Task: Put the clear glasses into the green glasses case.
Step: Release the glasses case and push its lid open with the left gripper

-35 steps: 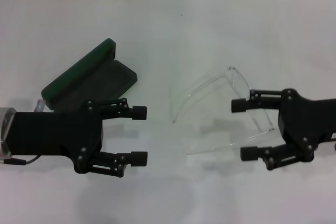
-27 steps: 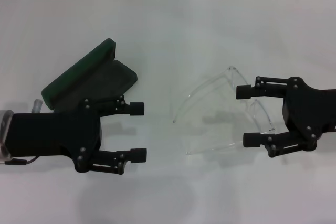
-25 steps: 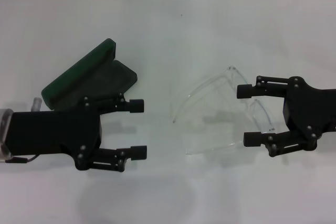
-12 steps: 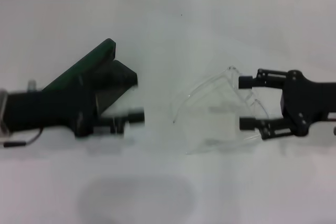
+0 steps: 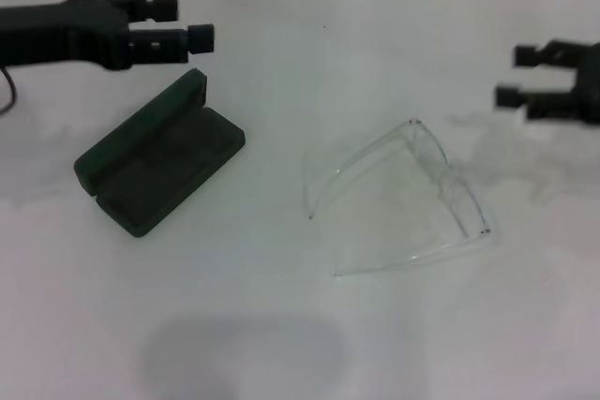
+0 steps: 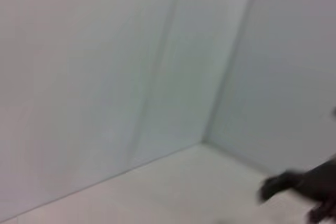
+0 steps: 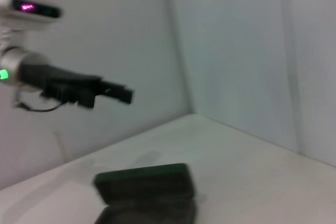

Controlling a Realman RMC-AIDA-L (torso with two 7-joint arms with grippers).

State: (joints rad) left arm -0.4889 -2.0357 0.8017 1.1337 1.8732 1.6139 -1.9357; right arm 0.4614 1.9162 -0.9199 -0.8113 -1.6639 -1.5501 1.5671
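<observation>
My fingers on both the left gripper [image 5: 178, 23] and right gripper [image 5: 514, 76] hang spread and empty, well above the table [image 5: 281, 325], so grabbing the clear glasses [image 5: 412, 199] beside the open green glasses case [image 5: 159, 166] risks them slipping.

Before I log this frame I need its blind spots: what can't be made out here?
- Clear glasses: seen only in the head view; thin arm ends fade into the white table.
- Green glasses case: open; its base is cut off by the edge in the right wrist view.
- Right pincer: cropped by the head view's edge and blurred.
- Left pincer: a blurred dark shape in the right wrist view.
</observation>
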